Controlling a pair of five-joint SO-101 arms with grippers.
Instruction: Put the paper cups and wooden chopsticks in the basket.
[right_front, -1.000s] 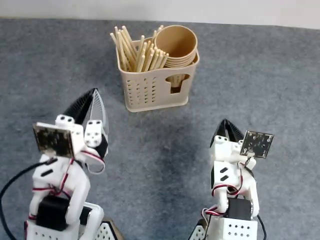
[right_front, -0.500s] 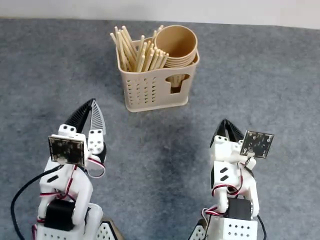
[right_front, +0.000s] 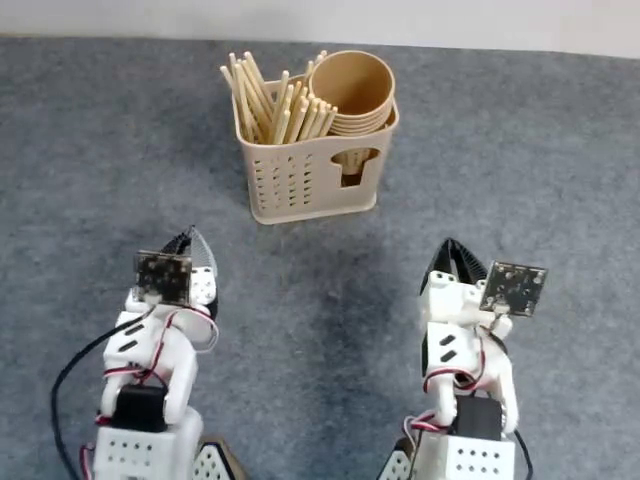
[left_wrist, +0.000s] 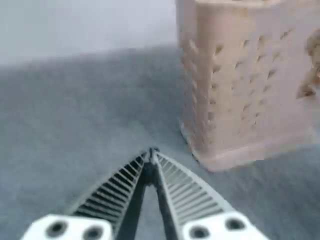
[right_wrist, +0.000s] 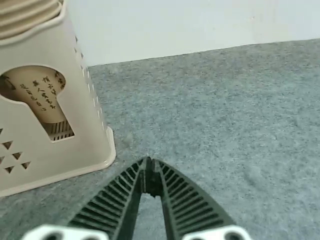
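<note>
A beige perforated basket (right_front: 300, 172) stands at the back middle of the grey carpet. Several wooden chopsticks (right_front: 270, 100) stick up from its left compartment. A stack of tan paper cups (right_front: 352, 90) fills its right compartment. My left gripper (right_front: 192, 234) is shut and holds nothing, low at the front left, well short of the basket (left_wrist: 250, 85). Its tips (left_wrist: 151, 151) meet over bare carpet. My right gripper (right_front: 451, 246) is shut and holds nothing at the front right. In the right wrist view its tips (right_wrist: 148, 161) close beside the basket (right_wrist: 50, 135), whose cutout shows the cups (right_wrist: 42, 97).
Grey carpet (right_front: 540, 150) covers the table on all sides of the basket. A pale wall (right_front: 320, 20) runs along the far edge. The two arm bases (right_front: 300, 450) stand at the front edge.
The left arm has drawn back toward its base and folded down, its gripper staying shut. The right arm, basket, cups and chopsticks have not moved.
</note>
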